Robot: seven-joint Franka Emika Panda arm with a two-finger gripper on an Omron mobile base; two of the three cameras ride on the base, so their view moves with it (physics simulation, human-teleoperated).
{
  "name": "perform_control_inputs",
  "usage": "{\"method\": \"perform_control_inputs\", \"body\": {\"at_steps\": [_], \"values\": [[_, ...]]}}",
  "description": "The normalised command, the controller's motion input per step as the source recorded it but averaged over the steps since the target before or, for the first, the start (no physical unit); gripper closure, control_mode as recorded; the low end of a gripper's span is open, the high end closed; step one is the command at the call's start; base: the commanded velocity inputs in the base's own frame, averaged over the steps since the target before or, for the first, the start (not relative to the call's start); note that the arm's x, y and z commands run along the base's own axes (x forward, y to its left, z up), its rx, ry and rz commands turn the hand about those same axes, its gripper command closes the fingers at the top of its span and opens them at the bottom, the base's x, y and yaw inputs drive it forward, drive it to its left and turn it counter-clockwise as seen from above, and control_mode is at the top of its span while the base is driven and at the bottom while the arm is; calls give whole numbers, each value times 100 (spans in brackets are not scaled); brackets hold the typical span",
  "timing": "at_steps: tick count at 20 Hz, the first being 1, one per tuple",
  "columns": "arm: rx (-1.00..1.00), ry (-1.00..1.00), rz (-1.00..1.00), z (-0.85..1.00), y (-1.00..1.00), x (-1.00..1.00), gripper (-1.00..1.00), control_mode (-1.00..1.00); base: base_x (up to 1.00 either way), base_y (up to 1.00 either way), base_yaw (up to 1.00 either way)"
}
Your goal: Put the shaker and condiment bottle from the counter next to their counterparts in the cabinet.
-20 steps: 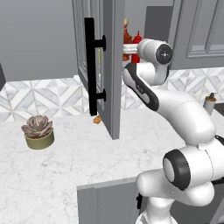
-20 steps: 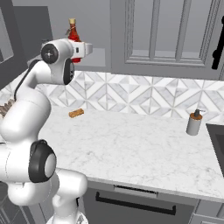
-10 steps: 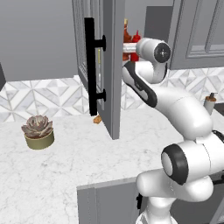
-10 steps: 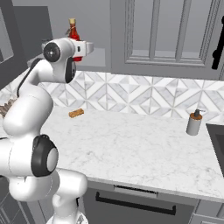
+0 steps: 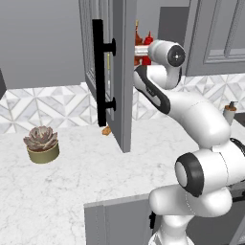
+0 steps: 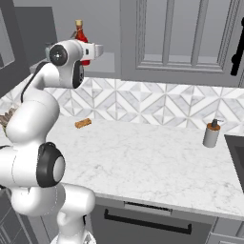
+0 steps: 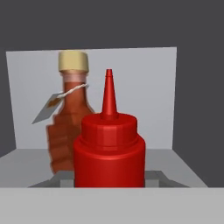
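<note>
Condiment bottle (image 7: 109,148), bright red plastic squeeze type with a pointed nozzle cap: you find it upright and close before the hand camera, inside the grey wall cabinet (image 5: 122,72), over the front edge of the pale shelf (image 7: 26,162). Gripper (image 6: 97,50): not holding the condiment bottle; the finger tips themselves are hidden low behind the bottle's body, so you cannot see any contact.

Counterpart bottle (image 7: 70,118), dark orange-red, leaf-embossed glass with a yellowish cap and a small paper tag on a string at the neck: upright on the same shelf, behind the red one and to its left in the hand view, nearer the back wall. Whether the two touch you cannot tell.

Cabinet door, panelled grey with a long black vertical bar handle (image 5: 98,72): standing open, edge-on to the left base camera, with the white arm reaching past its right side.

White grey-veined marble counter (image 6: 143,152) carries:
- a small brown oblong item (image 6: 83,124), near the back wall below the cabinet;
- a grey pump dispenser with a tan top (image 6: 211,134), at the right end near the back edge;
- a reddish-brown succulent in a round olive pot (image 5: 42,144), at the left end.
</note>
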Motion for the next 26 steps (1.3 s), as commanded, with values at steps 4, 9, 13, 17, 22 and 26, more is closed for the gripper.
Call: {"method": "perform_control_inputs", "body": {"at_steps": [4,9,13,17,22,26], "values": [[0,0,0,0,6,11,-100,-100,0,0,0],[0,0,0,0,4,5,-100,-100,0,0,0],[0,0,0,0,0,0,-100,-100,0,0,0],[0,0,0,0,0,0,-100,-100,0,0,0],[0,-10,0,0,0,-32,-100,-100,0,0,0],[0,-14,0,0,0,-48,-100,-100,0,0,0]]}}
